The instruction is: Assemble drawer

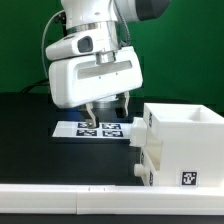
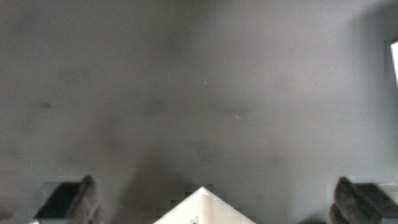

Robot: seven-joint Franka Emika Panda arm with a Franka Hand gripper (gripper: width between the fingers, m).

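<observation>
The white drawer box [image 1: 185,135] stands on the black table at the exterior view's right. Two knobbed trays sit in its open side, the upper knob [image 1: 137,141] above the lower knob [image 1: 137,172]. A square tag [image 1: 187,178] marks the box's front. My gripper [image 1: 107,114] hangs open and empty over the table to the left of the box, apart from it. In the wrist view my gripper [image 2: 217,203] shows wide apart fingers [image 2: 68,200] with nothing held. A white corner [image 2: 199,210] pokes in between them; I cannot tell which part it belongs to.
The marker board [image 1: 100,129] lies flat on the table under and behind my gripper. A long white bar [image 1: 60,195] runs along the table's near edge. A green wall stands behind.
</observation>
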